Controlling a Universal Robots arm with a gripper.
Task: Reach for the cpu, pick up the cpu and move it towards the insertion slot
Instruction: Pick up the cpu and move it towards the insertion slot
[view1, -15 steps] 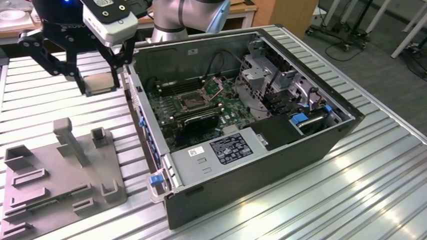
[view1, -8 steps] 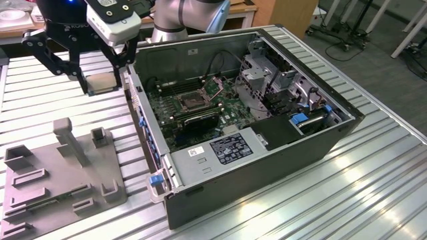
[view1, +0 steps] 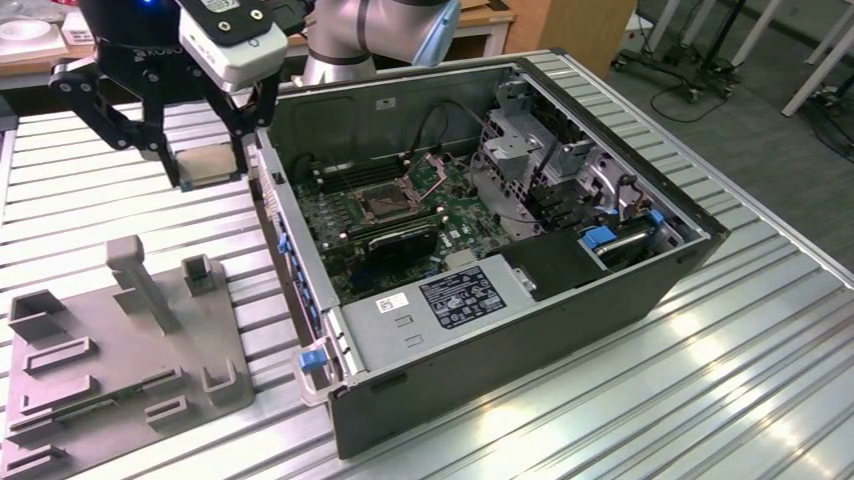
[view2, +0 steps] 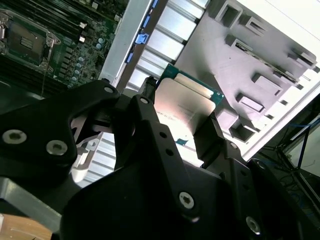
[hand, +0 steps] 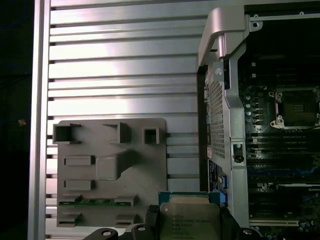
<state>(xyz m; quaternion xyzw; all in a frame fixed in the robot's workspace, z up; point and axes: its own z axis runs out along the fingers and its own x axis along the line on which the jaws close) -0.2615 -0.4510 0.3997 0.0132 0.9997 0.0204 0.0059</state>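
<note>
While clamped in the hand (view2: 182, 117), the cpu (view2: 184, 106), lower edge hidden behind black fingers (view2: 209, 137).

Cpu (view2: 182, 107) lid: brushed satin metal. Tray (hand: 112, 167): matt grey plastic. Table (view1: 694, 380): ribbed glossy aluminium. Gripper (view1: 200, 165) fingers: matt black.

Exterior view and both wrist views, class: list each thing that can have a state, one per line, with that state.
claw: shut on the cpu
cpu: lifted, gripped by its edges
insertion slot: empty, frame open
computer case: side panel off, lying flat
grey plastic tray: lying on the table, one recess holds a green strip
</note>
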